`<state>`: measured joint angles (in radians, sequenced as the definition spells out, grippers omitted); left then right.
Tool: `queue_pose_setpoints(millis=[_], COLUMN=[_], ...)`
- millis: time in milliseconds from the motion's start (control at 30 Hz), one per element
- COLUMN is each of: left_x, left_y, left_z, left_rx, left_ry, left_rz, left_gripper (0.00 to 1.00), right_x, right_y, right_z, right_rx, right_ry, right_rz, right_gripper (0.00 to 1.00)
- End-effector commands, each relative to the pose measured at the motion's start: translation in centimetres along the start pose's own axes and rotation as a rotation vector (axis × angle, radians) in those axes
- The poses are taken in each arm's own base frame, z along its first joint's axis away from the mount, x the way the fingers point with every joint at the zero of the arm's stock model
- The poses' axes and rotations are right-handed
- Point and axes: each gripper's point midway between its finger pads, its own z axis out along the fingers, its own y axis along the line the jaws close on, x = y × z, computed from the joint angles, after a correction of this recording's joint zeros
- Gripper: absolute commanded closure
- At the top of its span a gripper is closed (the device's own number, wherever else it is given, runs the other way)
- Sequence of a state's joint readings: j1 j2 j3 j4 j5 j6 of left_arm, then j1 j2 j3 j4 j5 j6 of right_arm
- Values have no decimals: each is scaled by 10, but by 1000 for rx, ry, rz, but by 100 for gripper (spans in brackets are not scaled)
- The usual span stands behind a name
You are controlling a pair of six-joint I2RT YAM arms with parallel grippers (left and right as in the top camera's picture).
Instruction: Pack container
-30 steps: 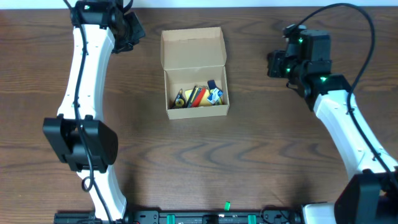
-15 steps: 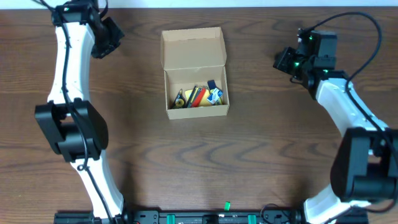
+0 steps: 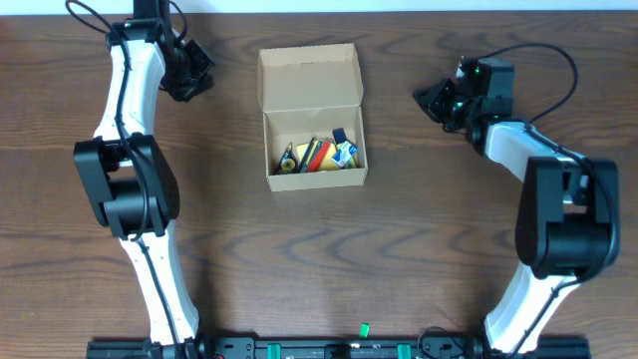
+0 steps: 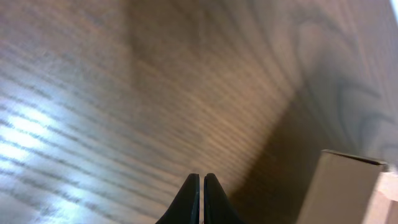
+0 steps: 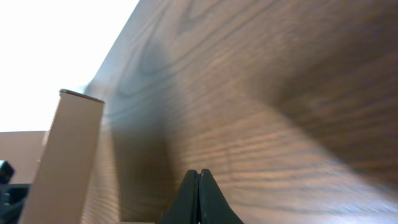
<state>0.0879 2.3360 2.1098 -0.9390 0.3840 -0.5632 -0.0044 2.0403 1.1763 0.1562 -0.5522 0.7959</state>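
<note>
Well, my left hand [image 3: 189,72] is at the worktop's [image 3: 299,259] far left, fingers pinched together on nothing. Mid-worktop stands the container [image 3: 317,179], lid flap up (small colourful items [image 3: 319,154] inside). My right hand [image 3: 431,100], likewise pinched and empty, lies beyond.

Both arms are built alike, with long glossy white shell links joined by bulky matte black housings. On the left arm [image 3: 128,95], a thin black cable [image 3: 80,12] loops off towards the far left corner of the bench [image 3: 399,259]. The right arm [image 3: 518,145] carries a longer black cable [image 3: 558,52] arching over its wrist block, where small green lights [image 3: 471,70] glow. The left pincer [image 4: 200,178] and the right pincer [image 5: 198,174] are black, each with two slim tapering fingers lying flush together.
</note>
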Motion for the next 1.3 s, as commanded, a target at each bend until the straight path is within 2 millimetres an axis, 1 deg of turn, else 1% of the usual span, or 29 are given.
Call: queue_pose_setpoints(millis=[0, 67, 133, 200, 300, 433, 500, 600, 733, 900, 1033, 1267], left_x=[-3, -2, 2, 4, 4, 11, 16, 23, 31, 43, 46, 50], left_y=[-6, -8, -18, -23, -25, -31, -31, -31, -41, -56, -59, -62], left_z=[-4, -1, 4, 10, 20, 47, 58, 71, 77, 82, 83, 83], left_rx=[19, 24, 69, 91, 107, 187, 205, 211, 224, 229, 226, 239], left_ry=[-8, -2, 23, 35, 50, 136, 173, 209, 218, 226, 228, 244], left_rz=[-42, -68, -61, -72, -102, -151, -169, -180, -154, -127, -119, -115], left_gripper=[94, 94, 94, 94, 94, 94, 94, 95, 94, 94, 94, 94], right_x=[9, 8, 8, 5, 0, 2, 5, 10, 20, 34, 39, 42], right_y=[5, 9, 16, 21, 23, 18, 16, 19, 25, 24, 28, 47], right_z=[19, 30, 42, 50, 54, 59, 62, 71, 90, 105, 108, 112], right_rx=[-33, -48, -70, -77, -74, -62, -59, -71, -89, -79, -84, -111], right_ry=[37, 51, 69, 76, 73, 75, 81, 101, 140, 174, 186, 191], right_rz=[90, 93, 80, 78, 90, 128, 143, 144, 141, 165, 166, 138], right_gripper=[99, 99, 99, 99, 99, 99, 99, 99, 99, 98, 99, 99])
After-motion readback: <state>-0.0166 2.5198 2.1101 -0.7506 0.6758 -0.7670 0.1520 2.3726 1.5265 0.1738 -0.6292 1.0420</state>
